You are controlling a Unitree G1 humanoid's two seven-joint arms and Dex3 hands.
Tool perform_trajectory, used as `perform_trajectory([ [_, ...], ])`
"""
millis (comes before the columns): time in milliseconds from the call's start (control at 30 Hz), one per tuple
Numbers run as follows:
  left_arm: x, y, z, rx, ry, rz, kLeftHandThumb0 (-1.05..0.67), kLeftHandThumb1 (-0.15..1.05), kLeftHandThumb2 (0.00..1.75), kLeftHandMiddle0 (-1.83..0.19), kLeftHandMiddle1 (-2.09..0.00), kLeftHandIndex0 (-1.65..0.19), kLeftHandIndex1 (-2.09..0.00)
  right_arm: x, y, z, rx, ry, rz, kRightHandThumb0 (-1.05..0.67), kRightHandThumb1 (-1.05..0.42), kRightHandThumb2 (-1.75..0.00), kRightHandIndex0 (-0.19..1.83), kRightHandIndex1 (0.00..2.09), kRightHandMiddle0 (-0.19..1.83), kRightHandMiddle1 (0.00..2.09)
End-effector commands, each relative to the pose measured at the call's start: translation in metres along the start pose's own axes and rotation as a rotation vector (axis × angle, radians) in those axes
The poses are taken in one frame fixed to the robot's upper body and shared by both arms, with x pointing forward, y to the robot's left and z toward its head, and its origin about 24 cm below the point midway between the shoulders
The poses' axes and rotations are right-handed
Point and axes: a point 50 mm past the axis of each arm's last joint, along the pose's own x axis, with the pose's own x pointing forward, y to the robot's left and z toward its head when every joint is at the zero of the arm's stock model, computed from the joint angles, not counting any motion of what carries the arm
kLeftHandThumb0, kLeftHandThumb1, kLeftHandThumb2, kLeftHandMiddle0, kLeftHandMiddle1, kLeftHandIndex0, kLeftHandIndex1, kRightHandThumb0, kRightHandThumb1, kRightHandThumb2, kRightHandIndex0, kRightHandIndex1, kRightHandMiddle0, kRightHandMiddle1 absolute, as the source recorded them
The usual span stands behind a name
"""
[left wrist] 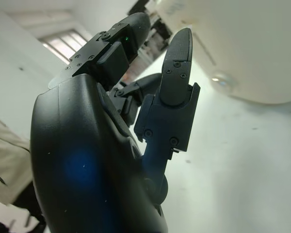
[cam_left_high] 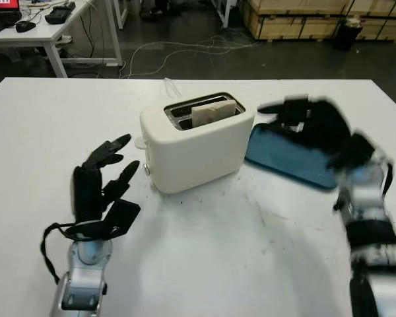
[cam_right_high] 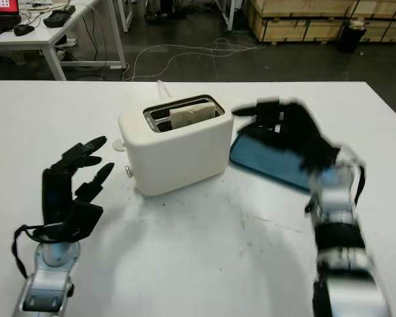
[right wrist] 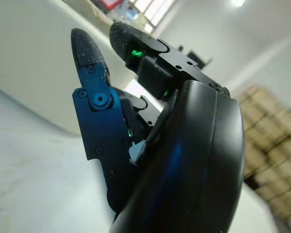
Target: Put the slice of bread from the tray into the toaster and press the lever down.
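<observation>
A cream toaster [cam_left_high: 198, 142] stands mid-table with a slice of bread [cam_left_high: 212, 111] sticking up from its near slot. The blue tray [cam_left_high: 287, 157] lies just right of the toaster. My right hand [cam_left_high: 302, 117] hovers over the tray, close to the toaster's right end, open and holding nothing. My left hand [cam_left_high: 105, 173] is open, raised above the table left of the toaster, fingers pointing toward it. The toaster's side [left wrist: 242, 43] with a small knob [left wrist: 222, 78] appears in the left wrist view.
The white table [cam_left_high: 204, 257] has free room in front of the toaster. A small white tab [cam_left_high: 139, 141] juts from the toaster's left end. Beyond the far edge are cables on the floor, a desk and wooden crates.
</observation>
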Motion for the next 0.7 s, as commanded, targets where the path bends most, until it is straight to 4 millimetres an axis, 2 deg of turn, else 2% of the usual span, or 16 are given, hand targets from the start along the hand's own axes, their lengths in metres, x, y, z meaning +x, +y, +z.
perform_trajectory([
  [0, 0.009, 0.012, 0.007, 0.062, -0.063, 0.004, -0.41, 0.92, 0.11, -0.51, -0.99, -0.75, -0.18, -0.007, 0.002, -0.004, 0.059, -0.012, -0.043, -0.46, -0.89, 0.0, 1.1, 0.26, 1.06, 0.01],
  [167, 0.028, 0.038, 0.019, 0.202, -0.195, -0.071, -0.35, 0.92, 0.05, -0.61, -1.03, -0.85, -0.22, -0.021, 0.003, -0.015, 0.097, -0.001, -0.101, -0.46, -0.9, 0.0, 1.15, 0.19, 1.06, 0.0],
  [333, 0.051, 0.056, 0.034, 0.317, -0.287, -0.205, -0.32, 0.86, 0.0, -0.84, -0.95, -1.01, -0.22, -0.021, 0.004, -0.018, 0.107, 0.007, -0.116, -0.48, -0.9, 0.0, 1.17, 0.17, 1.07, 0.0],
  [533, 0.07, 0.055, 0.047, 0.407, -0.353, -0.357, -0.35, 0.81, 0.0, -1.04, -0.95, -1.21, -0.22, -0.018, 0.007, -0.017, 0.108, 0.011, -0.105, -0.46, -0.88, 0.0, 1.18, 0.13, 1.08, 0.01],
  [667, 0.081, 0.051, 0.049, 0.467, -0.391, -0.442, -0.37, 0.79, 0.0, -1.14, -0.92, -1.28, -0.18, -0.018, 0.006, -0.015, 0.098, 0.007, -0.106, -0.45, -0.88, 0.0, 1.19, 0.12, 1.09, 0.01],
])
